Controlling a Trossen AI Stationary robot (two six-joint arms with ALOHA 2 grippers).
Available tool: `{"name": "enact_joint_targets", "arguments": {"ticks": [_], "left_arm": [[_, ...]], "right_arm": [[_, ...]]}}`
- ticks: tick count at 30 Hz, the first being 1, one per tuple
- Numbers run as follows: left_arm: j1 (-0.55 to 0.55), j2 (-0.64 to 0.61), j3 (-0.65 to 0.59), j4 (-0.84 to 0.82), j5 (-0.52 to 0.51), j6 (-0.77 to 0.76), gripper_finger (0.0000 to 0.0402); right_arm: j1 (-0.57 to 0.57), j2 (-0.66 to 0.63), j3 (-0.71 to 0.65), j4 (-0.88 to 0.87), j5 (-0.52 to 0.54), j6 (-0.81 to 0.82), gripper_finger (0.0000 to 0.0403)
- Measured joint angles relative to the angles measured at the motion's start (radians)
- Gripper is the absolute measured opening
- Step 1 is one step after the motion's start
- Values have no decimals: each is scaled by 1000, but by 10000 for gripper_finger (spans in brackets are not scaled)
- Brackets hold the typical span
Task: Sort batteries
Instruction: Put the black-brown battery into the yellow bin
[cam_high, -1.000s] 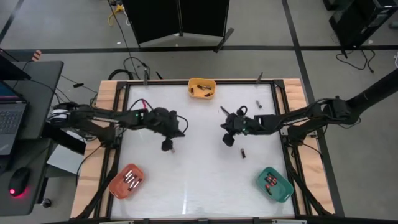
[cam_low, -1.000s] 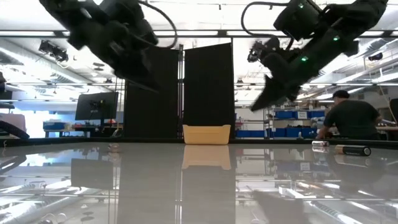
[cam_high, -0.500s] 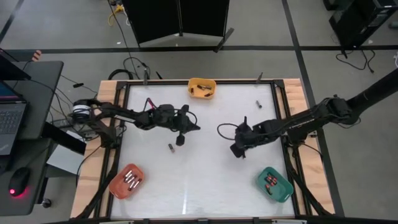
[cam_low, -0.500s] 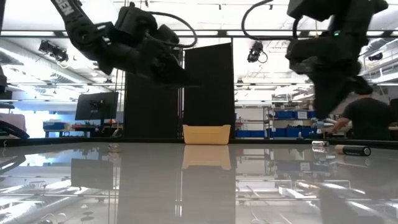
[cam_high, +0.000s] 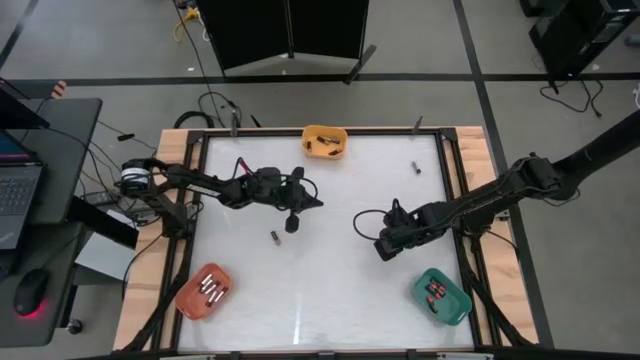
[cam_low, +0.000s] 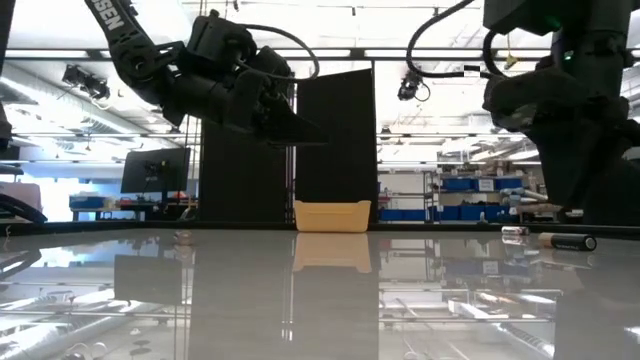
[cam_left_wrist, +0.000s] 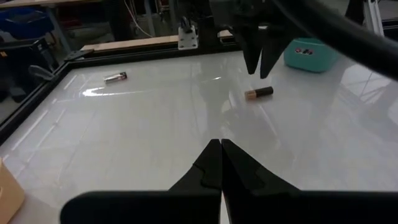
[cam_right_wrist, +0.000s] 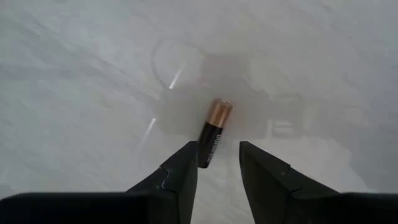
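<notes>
A dark battery with a copper end (cam_right_wrist: 212, 132) lies on the white table (cam_high: 320, 290). My right gripper (cam_right_wrist: 217, 163) is low over it and open, one finger on either side of its dark end. The same battery (cam_left_wrist: 258, 93) shows in the left wrist view. My left gripper (cam_high: 292, 222) hangs shut and empty above the table's middle left, slanting toward the right edge (cam_low: 312, 135). A small battery (cam_high: 274, 236) lies on the table just beside it. Another battery (cam_high: 415, 167) lies at the far right (cam_left_wrist: 115, 78).
A yellow bin (cam_high: 325, 141) stands at the far edge, an orange bin (cam_high: 205, 290) holding several batteries at the near left, and a green bin (cam_high: 440, 296) at the near right. A wooden frame (cam_high: 170, 200) borders the table. A person shows in the room behind.
My right gripper has gone toward the table's near right and come down over the copper-ended battery. My left gripper has moved from above the small battery a little toward the right and far edges and has tipped to a flatter slant. The batteries have stayed where they were.
</notes>
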Motion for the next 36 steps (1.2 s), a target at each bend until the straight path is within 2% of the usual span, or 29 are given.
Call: {"name": "enact_joint_targets", "arguments": {"ticks": [15, 19, 23, 26, 30, 34, 36], "left_arm": [[0, 0, 0, -20, -22, -21, 5], [0, 0, 0, -20, -44, -20, 5], [0, 0, -8, -10, -64, -19, 5], [4, 1, -54, 70, -94, -5, 5], [25, 1, -151, 296, -110, -38, 5], [61, 1, -239, 472, -73, -91, 4], [72, 1, -269, 522, -63, -109, 4]], "right_arm": [[-1, 156, -1, 56, -47, -31, 130], [-1, 180, 3, 59, -47, -53, 117], [-1, 200, 6, 62, -46, -114, 85], [-12, 201, 5, 62, -39, -165, 58], [-48, 199, 4, 62, -54, -234, 58], [-95, 201, 27, 47, -56, -349, 58], [-124, 207, 52, 43, 0, -422, 58]]}}
